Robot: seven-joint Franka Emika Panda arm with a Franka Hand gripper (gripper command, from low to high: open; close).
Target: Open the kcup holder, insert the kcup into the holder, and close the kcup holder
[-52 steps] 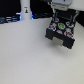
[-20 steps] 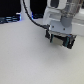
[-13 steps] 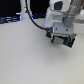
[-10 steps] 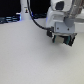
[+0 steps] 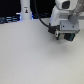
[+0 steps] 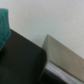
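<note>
Near the worktop's [image 5: 30, 60] far edge, exterior view's right, my claw [image 5: 67, 38] hangs low; whether it's spread, I can't tell. Dark holder [image 6: 22, 62] right beneath my wrist, so I'm poised to open it; no pod visible.

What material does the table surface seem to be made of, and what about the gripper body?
The table looks like a matte white laminate or painted board: even, pale, without glare or grain; the blur leaves this open. The gripper seems to be hard plastic or painted metal: boxy dark body under a pale housing, with a teal patch.
</note>
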